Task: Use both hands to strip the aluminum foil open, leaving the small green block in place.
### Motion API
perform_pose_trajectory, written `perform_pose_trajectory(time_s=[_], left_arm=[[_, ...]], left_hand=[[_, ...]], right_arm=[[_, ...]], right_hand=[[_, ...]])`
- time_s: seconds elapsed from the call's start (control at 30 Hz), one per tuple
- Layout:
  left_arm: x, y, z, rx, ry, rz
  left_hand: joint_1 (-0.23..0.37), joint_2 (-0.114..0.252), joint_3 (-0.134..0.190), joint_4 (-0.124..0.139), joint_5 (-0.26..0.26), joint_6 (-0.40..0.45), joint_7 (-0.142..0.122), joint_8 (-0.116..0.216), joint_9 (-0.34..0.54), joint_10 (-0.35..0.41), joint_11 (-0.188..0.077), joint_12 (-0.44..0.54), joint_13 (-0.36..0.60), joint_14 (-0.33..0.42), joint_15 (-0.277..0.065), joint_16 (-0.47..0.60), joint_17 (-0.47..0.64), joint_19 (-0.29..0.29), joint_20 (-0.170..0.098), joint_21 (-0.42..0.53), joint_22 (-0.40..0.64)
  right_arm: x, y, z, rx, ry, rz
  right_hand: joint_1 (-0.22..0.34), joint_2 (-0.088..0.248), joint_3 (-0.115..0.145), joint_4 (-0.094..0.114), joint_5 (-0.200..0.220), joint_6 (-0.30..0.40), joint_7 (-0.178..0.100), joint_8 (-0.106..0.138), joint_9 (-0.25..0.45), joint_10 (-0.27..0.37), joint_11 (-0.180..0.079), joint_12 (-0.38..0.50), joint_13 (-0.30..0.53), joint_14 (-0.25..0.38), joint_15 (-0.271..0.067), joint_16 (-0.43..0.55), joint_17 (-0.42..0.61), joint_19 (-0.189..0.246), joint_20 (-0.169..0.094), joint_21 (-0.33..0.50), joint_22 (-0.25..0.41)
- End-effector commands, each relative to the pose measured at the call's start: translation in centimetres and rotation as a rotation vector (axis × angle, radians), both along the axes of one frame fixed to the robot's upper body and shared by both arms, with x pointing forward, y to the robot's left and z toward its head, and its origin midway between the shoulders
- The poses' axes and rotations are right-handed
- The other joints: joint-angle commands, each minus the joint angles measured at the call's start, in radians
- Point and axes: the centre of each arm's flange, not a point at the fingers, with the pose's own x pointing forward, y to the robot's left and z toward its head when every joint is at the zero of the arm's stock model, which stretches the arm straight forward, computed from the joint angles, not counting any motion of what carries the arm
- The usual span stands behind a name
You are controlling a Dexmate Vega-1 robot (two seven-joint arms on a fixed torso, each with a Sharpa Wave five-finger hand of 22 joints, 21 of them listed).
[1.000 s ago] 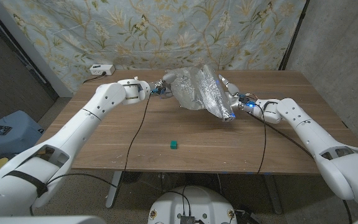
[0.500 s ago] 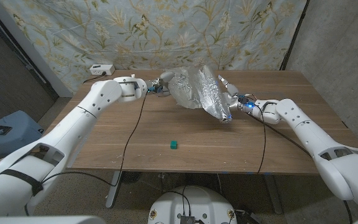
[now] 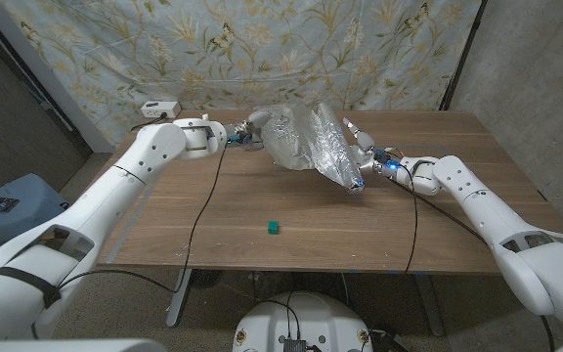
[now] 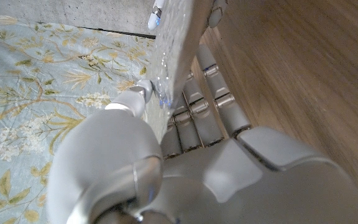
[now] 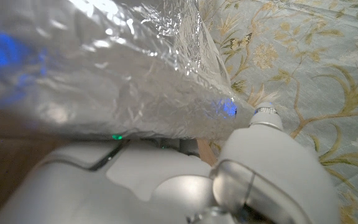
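Note:
A crumpled sheet of aluminum foil (image 3: pixel 309 145) hangs stretched above the far middle of the table. My left hand (image 3: pixel 252 130) grips its left end, and its right end rests on my right hand (image 3: pixel 363 154). In the left wrist view my fingers (image 4: pixel 201 109) clamp the foil's edge (image 4: pixel 188 43). In the right wrist view the foil (image 5: pixel 104 74) lies right over my hand (image 5: pixel 253 168). The small green block (image 3: pixel 274 228) sits alone on the bare wood near the front edge, well apart from both hands.
The wooden table (image 3: pixel 164 225) has free room all around the block. A white power strip (image 3: pixel 159 110) lies at the far left corner. A flowered cloth (image 3: pixel 262 49) hangs behind the table. Black cables (image 3: pixel 203 215) trail from both wrists over the front edge.
My left hand has drawn the foil's left end slightly further back and left. The right hand and the green block have stayed put.

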Motion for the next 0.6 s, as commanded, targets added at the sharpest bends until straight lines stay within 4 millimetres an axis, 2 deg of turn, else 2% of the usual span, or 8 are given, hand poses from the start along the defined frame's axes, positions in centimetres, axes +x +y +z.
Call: perform_pose_trajectory(time_s=[0.03, 0.6], left_arm=[[-0.45, 0.28, 0.54, 0.006, 0.008, -0.008], [-1.14, 0.41, 1.31, 0.014, -0.004, -0.016]], left_hand=[[0.012, 0.003, 0.006, -0.004, -0.001, 0.003, 0.004, 0.004, 0.003, 0.014, -0.009, -0.001, 0.002, 0.009, -0.002, -0.006, 0.002, -0.002, -0.001, 0.010, -0.001], [0.012, 0.004, 0.005, -0.003, -0.002, 0.003, 0.005, 0.005, 0.006, 0.015, -0.005, -0.003, 0.002, 0.012, 0.000, -0.007, 0.005, -0.003, -0.002, 0.017, -0.002]], right_arm=[[0.11, -0.17, 0.04, 0.004, 0.010, -0.004], [0.14, -0.58, -0.15, 0.007, 0.017, -0.010]], right_hand=[[0.002, 0.012, -0.005, -0.001, 0.005, 0.005, 0.040, 0.005, 0.000, 0.006, -0.005, 0.005, 0.004, 0.008, 0.005, -0.001, 0.003, 0.014, -0.003, 0.000, 0.001], [0.002, 0.015, -0.009, -0.001, 0.010, 0.003, 0.039, 0.005, 0.000, 0.008, -0.005, 0.005, 0.006, 0.013, 0.005, -0.002, 0.005, 0.017, -0.002, -0.001, 0.001]])
